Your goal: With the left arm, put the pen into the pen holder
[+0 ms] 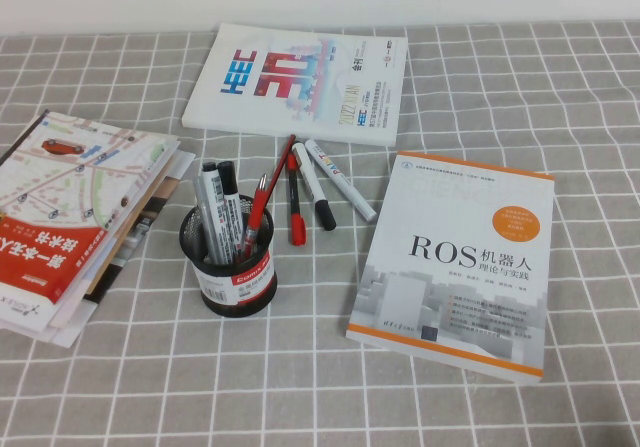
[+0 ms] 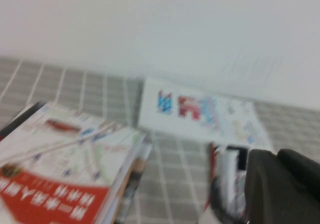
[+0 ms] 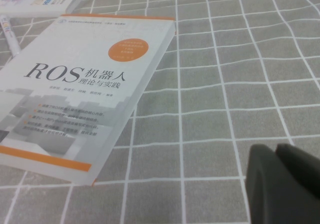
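Nearest the high camera lies the ROS book point(image 1: 455, 262) on the checked tabletop point(image 1: 300, 387). Beside it the pen holder point(image 1: 229, 267) stands upright, and the red pen point(image 1: 258, 217) leans tip-down inside with two markers, so the task looks finished. Loose markers point(image 1: 318, 192) lie just behind. Both arms are outside that view; the left end effector point(image 2: 280, 189) is clenched and empty, raised beside the stacked maps point(image 2: 60, 169). The right end effector point(image 3: 282, 184) hangs over bare cloth, grip unreadable.

Office desk: books point(image 1: 455, 257), pen holder point(image 1: 232, 272)
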`<state>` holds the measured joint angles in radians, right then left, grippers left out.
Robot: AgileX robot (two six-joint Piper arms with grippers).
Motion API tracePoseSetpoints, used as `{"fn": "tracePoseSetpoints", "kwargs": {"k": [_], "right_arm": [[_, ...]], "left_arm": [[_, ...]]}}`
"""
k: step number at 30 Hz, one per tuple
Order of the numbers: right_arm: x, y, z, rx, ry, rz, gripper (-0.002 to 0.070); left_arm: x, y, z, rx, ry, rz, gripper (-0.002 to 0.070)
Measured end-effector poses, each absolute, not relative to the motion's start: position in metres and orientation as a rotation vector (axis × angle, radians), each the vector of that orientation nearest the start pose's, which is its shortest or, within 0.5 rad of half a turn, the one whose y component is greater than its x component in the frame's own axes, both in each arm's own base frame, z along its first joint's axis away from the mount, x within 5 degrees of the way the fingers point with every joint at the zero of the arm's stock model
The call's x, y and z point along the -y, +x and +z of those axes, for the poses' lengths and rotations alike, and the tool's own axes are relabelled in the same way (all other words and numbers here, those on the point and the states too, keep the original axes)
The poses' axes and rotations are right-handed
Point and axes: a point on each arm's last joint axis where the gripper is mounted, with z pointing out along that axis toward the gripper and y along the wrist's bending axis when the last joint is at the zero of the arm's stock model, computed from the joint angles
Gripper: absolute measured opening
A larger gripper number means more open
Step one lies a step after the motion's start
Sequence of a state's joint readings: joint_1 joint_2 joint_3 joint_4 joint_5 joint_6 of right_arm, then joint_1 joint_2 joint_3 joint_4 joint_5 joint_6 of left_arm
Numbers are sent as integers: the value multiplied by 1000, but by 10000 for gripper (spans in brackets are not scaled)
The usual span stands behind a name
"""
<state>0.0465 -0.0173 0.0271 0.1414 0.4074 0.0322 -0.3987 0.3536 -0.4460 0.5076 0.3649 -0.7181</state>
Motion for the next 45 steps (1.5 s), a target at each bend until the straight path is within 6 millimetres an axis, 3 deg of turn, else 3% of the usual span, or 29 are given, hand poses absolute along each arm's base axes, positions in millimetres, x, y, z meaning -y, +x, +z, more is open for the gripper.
{"fn": "tracePoseSetpoints", "kwargs": {"k": [11,15,20,30,33,38,45], "right_arm": [[-7,51,169,-1900,72,195,-15],[-7,51,169,-1900,72,195,-15],[-7,51,169,-1900,72,195,-15],[-7,51,169,-1900,72,195,-15],[-7,51,169,-1900,72,195,-15],[-7,51,169,-1900,72,195,-15],[-7,51,169,-1900,72,195,-15]], "left_arm": [[11,79,302,-1816,-32,-256,0],[17,81,294,-1757,98,-246,0],[21,72,271,-1664,199,-262,0],[9,56,217,-1530,107,-133,0],[9,56,202,-1554,104,-132,0],[8,56,194,-1624,95,-129,0],[4,53,174,-1853,10,-75,0]]}}
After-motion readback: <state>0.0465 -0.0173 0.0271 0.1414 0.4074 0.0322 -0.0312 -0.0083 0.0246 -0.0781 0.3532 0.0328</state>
